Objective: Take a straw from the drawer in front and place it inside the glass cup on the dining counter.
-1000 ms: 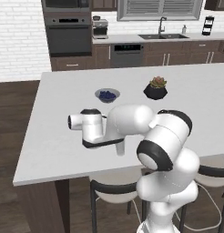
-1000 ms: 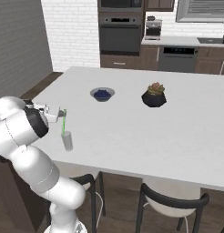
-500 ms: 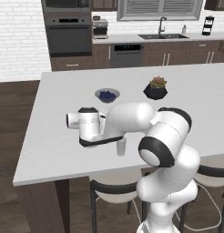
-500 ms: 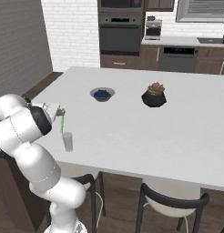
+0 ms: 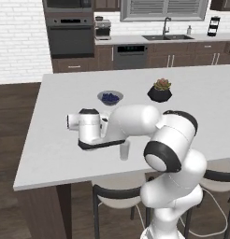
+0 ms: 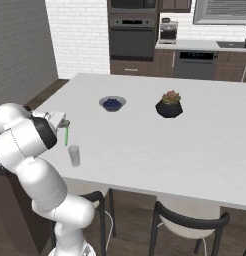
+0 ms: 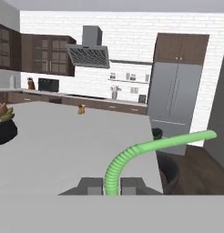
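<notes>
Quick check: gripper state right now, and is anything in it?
Gripper: shut on the straw, held above the dining counter near the glass cup.

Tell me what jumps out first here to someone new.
The big white arm stretched over the dining counter, its claw shut on a bright green straw hanging just above and behind the glass cup near the counter's front edge. Farther back sit a bowl of blue berries and a dark plant pot.

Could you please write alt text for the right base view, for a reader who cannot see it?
The gripper holds a green straw upright just above the white dining counter, a little behind a clear glass cup near the front edge. Further back sit a bowl of blue berries and a potted plant.
</notes>
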Controlling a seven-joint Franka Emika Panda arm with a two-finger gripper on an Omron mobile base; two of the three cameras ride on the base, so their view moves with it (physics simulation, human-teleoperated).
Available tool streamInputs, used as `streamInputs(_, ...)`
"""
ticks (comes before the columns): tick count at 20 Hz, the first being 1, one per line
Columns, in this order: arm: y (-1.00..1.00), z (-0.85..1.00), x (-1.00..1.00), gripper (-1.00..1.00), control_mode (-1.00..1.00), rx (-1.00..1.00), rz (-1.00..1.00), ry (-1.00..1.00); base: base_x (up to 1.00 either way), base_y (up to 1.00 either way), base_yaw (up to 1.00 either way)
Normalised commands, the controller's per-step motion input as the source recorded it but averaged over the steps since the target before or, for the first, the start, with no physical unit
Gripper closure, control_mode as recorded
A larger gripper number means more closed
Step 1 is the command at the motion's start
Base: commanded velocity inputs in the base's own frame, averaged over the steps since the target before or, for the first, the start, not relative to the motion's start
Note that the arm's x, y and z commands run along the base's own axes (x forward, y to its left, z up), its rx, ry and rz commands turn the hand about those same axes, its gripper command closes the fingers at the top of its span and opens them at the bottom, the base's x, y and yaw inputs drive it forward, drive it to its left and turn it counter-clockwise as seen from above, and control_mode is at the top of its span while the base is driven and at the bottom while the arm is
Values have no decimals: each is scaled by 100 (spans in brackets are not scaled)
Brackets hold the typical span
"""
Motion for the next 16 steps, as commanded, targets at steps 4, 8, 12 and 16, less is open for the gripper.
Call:
streamInputs(4, -15, 1, 0, 100, -100, 0, -7, -3, 0, 0, 0)
streamInputs(8, -17, 0, 0, 100, -100, -1, -5, -3, 0, 0, 0)
streamInputs(12, -22, 0, 0, 100, -100, -1, -3, -4, 0, 0, 0)
streamInputs(16, -18, -2, 0, 100, -100, -1, -1, -5, 0, 0, 0)
